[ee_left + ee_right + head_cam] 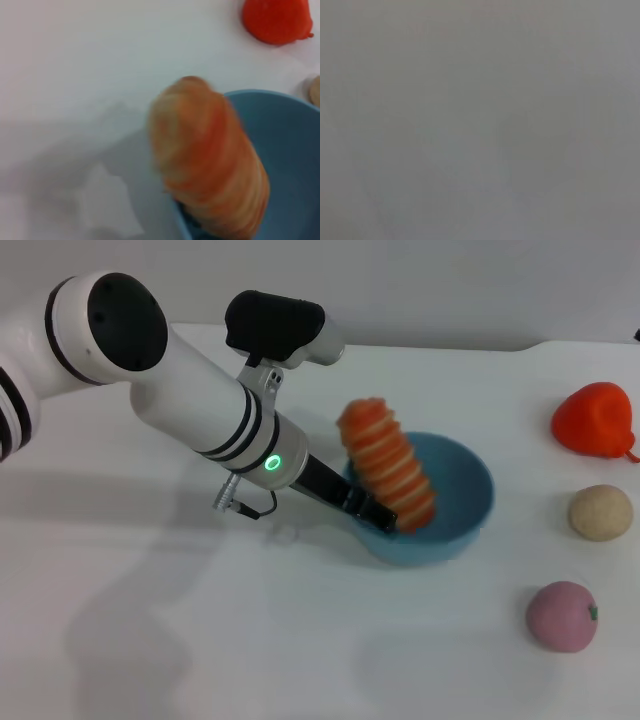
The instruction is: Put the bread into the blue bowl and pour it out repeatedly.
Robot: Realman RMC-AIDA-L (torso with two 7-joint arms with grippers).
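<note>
Head view: left hand [385, 512] apparently grips tilted bread [388, 464] over blue bowl [462, 502].

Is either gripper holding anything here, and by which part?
The left gripper holds the bread by its lower end, over the blue bowl. The right gripper is not in view.

- A white table [150, 640] fills nearly the whole scene, its top smooth and matte.
- Along the far edge runs a pale grey wall [450, 280].
- Soft, even light leaves faint grey shadows on the tabletop.
</note>
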